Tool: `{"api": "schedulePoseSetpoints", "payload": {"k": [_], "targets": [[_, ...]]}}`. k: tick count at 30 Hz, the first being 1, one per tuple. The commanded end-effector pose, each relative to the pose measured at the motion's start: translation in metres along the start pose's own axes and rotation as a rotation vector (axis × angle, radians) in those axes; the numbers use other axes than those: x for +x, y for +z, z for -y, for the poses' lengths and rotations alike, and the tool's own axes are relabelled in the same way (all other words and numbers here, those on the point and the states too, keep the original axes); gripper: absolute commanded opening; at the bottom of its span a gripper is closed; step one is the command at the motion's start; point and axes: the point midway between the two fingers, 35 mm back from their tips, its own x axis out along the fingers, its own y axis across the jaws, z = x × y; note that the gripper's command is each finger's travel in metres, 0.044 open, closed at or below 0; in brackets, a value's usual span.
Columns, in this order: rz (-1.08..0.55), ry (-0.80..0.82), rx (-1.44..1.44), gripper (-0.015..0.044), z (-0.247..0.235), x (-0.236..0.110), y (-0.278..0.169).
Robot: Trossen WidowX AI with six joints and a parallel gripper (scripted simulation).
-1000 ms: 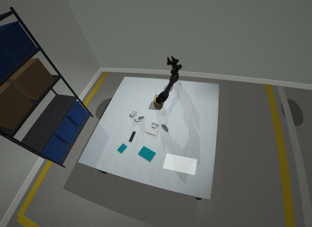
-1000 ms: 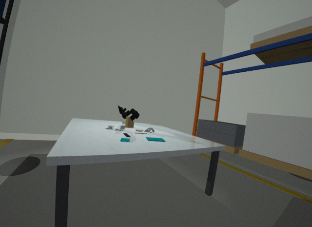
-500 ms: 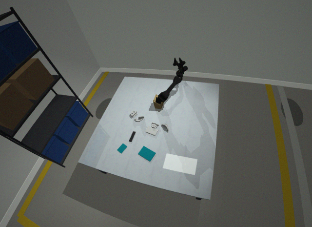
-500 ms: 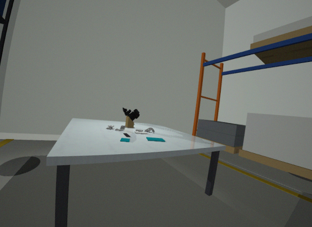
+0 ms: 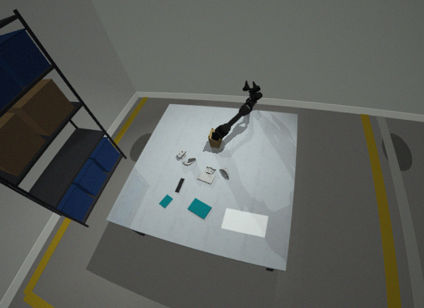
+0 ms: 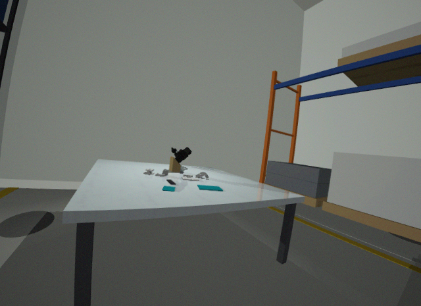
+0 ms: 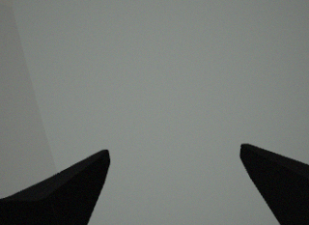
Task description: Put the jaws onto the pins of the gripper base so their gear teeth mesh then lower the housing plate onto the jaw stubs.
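A pale flat block [image 5: 205, 178] [image 6: 191, 176], apparently the gripper base, lies mid-table with a small grey form at its back edge. A curved grey jaw [image 5: 224, 173] [image 6: 202, 175] lies apart to its right. Another curved grey piece [image 5: 187, 162], apparently the other jaw, lies to the left. Beside that is a small pale part [image 5: 180, 155] [image 6: 148, 172], perhaps the housing plate. Pins, stubs and teeth are too small to make out. My gripper [image 5: 250, 83] [image 7: 173, 153] is open and empty, raised high behind the arm's mount, far from the parts.
The arm stands on a tan block [image 5: 214, 142] [image 6: 173, 166] behind the parts. Nearer the front lie a black bar [image 5: 179, 185] [image 6: 171, 181], a small teal plate [image 5: 165, 201] [image 6: 168, 188] and a larger teal plate [image 5: 199, 208] [image 6: 210, 187]. A bright white rectangle [image 5: 244, 222] is at front right.
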Motion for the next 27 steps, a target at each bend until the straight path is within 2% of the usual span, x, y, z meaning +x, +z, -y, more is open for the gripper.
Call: {"api": "schedulePoseSetpoints", "payload": {"k": [1, 9, 27], "targets": [[0.000, -0.036, -0.023, 0.0440, 0.011, -0.009, 0.010], [-0.003, -0.108, -0.063, 0.0440, 0.034, -0.032, 0.031], [-0.024, -0.327, -0.185, 0.0440, 0.090, -0.107, 0.094]]}}
